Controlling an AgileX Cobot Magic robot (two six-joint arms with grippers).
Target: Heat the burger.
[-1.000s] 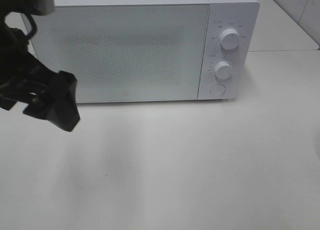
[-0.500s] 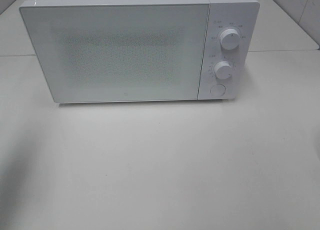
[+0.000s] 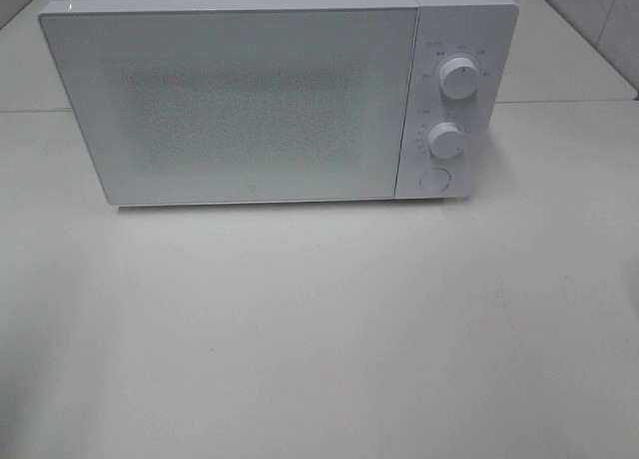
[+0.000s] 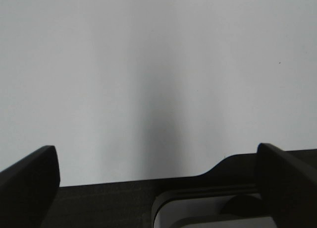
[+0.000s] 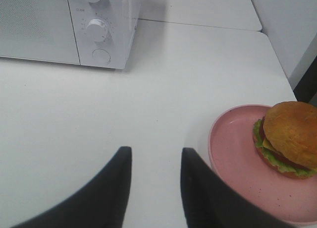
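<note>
L tool (image 4: pixel 153 188): jaws spread wide, nothing between, hanging over bare white desk (image 4: pixel 148 64) w/ only its own shadow below. Not in the high view, so it's parked off to the side, prob. to keep the microwave front clear.

Microwave (image 3: pixel 250 100): white, door shut, hinge side can't tell. Sits at back of desk, front facing the open area. Two knobs, upper (image 3: pixel 458 78) and lower (image 3: pixel 445 140), plus round button (image 3: pixel 433 180) on the R panel; button likely the door release, judging by position. Plenty of open desk in front of the door for it to swing; no clutter there.

R tool (image 5: pixel 156 163): jaws partly apart, empty, hovering above desk between microwave corner and pink plate (image 5: pixel 233 153). Plate just beside the R jaw, not touching as far as seen.

Burger (image 5: pixel 287 139): on the plate's far side, off-center, upright, bun on top, lettuce showing. Plate is near the desk's R edge, partly cut off by frame. Burger not yet in microwave; door needs opening first, then clear straight path across desk.
</note>
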